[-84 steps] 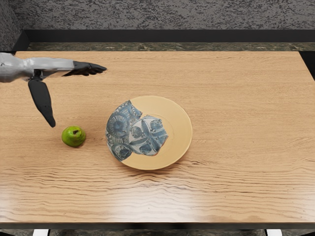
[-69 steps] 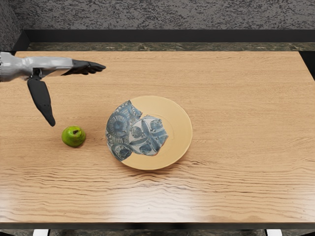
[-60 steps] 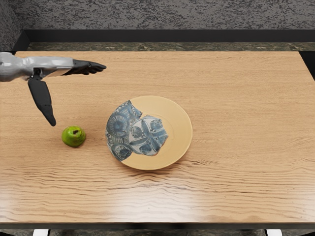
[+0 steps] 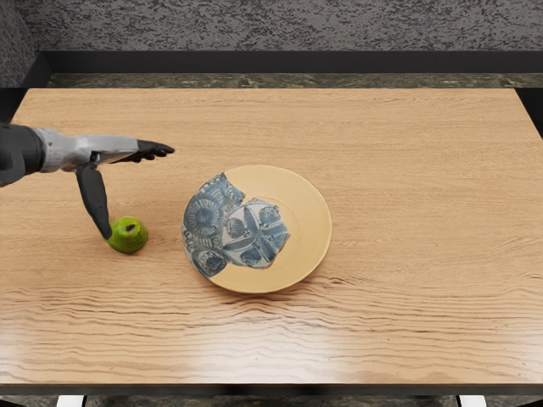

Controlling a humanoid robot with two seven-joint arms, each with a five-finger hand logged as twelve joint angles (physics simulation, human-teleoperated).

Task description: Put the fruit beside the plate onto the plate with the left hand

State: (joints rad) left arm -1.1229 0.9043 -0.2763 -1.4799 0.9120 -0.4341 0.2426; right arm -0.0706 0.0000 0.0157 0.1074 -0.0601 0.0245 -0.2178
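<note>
The fingers of the left hand are extended and apart, with the thumb angled down and slightly to the frame's right; nothing is held. The thumb tip is at the upper-left edge of the green fruit; contact cannot be confirmed. The fruit rests on the table, left of centre, near the plate but apart from it. Expect a light, firm, smooth, round body that is liable to roll. Grip across its widest part, thumb opposing fingers.
</note>
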